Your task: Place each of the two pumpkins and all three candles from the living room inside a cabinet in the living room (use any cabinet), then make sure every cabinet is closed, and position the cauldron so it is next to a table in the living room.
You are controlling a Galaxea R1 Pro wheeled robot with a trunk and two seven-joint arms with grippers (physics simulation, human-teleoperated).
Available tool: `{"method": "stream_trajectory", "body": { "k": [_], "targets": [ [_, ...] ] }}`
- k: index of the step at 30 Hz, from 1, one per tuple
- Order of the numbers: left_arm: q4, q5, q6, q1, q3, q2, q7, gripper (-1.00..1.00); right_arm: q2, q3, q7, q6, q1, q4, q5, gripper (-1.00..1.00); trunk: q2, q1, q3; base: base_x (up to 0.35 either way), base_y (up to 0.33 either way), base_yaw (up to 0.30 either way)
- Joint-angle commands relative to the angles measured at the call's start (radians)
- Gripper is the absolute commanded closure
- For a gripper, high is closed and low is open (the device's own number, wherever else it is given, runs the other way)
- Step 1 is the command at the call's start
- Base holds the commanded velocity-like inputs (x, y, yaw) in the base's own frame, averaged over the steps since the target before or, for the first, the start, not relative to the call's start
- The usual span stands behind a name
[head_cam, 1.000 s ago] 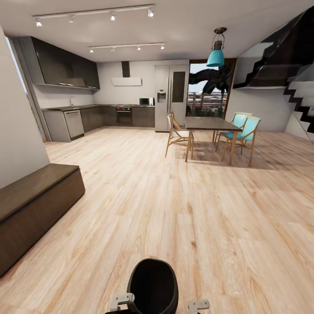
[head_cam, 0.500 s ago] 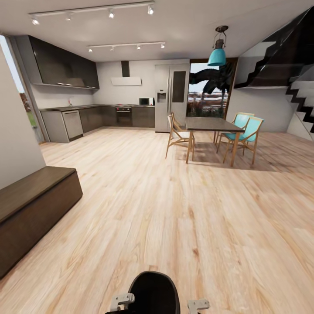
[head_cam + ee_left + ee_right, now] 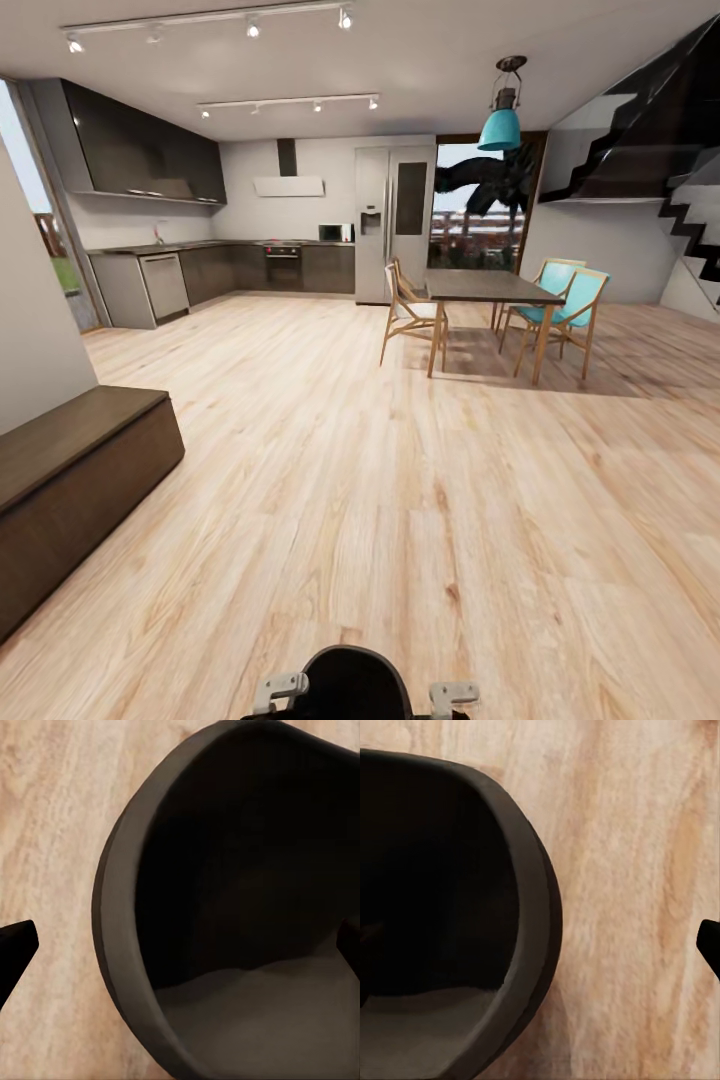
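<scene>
The black cauldron (image 3: 352, 682) sits at the bottom middle of the head view, between my two arms. My left gripper (image 3: 180, 945) is open, its dark fingertips (image 3: 16, 945) far apart on either side of the cauldron's rim (image 3: 120, 922). My right gripper (image 3: 536, 945) straddles the opposite rim (image 3: 536, 907) the same way, also open. The long, low dark brown cabinet (image 3: 70, 480) stands along the left wall with its fronts closed. The dining table (image 3: 487, 287) is far ahead to the right. The pumpkins and candles are out of view.
Wooden and teal chairs (image 3: 570, 305) surround the table under a teal pendant lamp (image 3: 498, 128). A dark kitchen (image 3: 200, 265) and a fridge (image 3: 392, 220) line the back wall. A staircase (image 3: 690, 230) rises at the right. Wide wooden floor (image 3: 400, 480) lies ahead.
The whole view has crept forward and drifted: the cabinet has slid left and the table slightly right. The cauldron has sunk lower in the head view, still between both grippers.
</scene>
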Motion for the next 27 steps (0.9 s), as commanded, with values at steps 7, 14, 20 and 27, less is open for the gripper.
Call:
{"method": "stream_trajectory", "body": {
  "k": [7,14,20,27],
  "targets": [
    [0.034,0.017,0.012,-0.036,0.000,-0.001,0.015,-1.00,0.005,0.003,-0.047,0.053,-0.220,0.196,-0.063,-1.00,0.000,0.000,-0.001,0.001,0.000,0.000],
    [0.260,0.026,-0.087,-0.158,0.003,0.003,0.017,-1.00,0.018,0.003,-0.054,-0.070,-0.347,0.428,-0.131,-1.00,0.000,0.000,-0.001,0.000,0.000,0.000],
    [0.286,0.090,-0.129,-0.164,0.032,0.008,0.017,-1.00,0.026,0.005,-0.054,-0.084,-0.353,0.470,-0.133,-1.00,0.000,0.000,-0.001,0.000,0.000,0.000],
    [0.290,0.096,-0.166,-0.162,0.034,0.010,0.016,-1.00,0.025,0.006,-0.051,-0.089,-0.352,0.512,-0.133,-1.00,0.000,0.000,-0.001,0.000,0.000,0.000]
  ]
}}
